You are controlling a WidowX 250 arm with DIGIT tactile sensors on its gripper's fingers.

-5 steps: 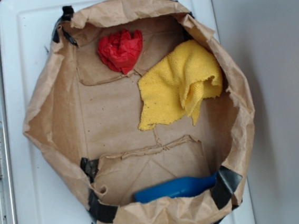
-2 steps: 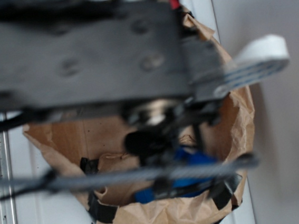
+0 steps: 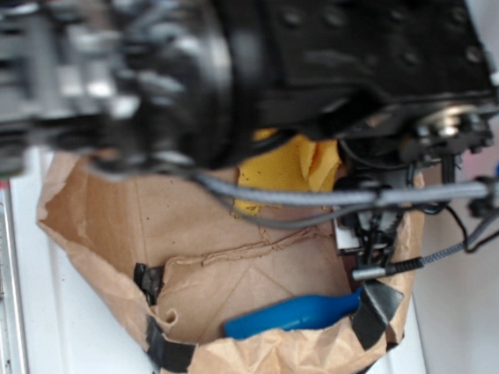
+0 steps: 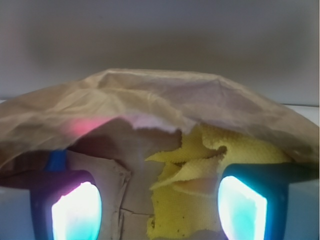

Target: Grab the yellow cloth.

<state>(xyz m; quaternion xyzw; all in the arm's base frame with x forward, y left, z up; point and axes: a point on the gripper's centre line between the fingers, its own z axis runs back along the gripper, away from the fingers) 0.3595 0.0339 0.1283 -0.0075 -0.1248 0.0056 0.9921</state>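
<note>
The grab is not yet made — the pincer [image 4: 160,205] is spread wide and holds nothing, its two fingers [image 4: 77,210] standing either side of the view. The yellow cloth [image 4: 200,175] lies bunched inside the paper bag [image 3: 105,245] on the counter [image 3: 81,362], between the fingers and nearer the right one. What seems left is to descend onto the folds and close — the blue bottle [image 3: 288,314] lies well apart at the bag's near edge.

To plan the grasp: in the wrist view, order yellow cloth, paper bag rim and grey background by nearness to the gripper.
1. paper bag rim, arching in front of the cloth.
2. yellow cloth, seen between the open fingers, toward the right.
3. grey background, beyond, at top.
</note>
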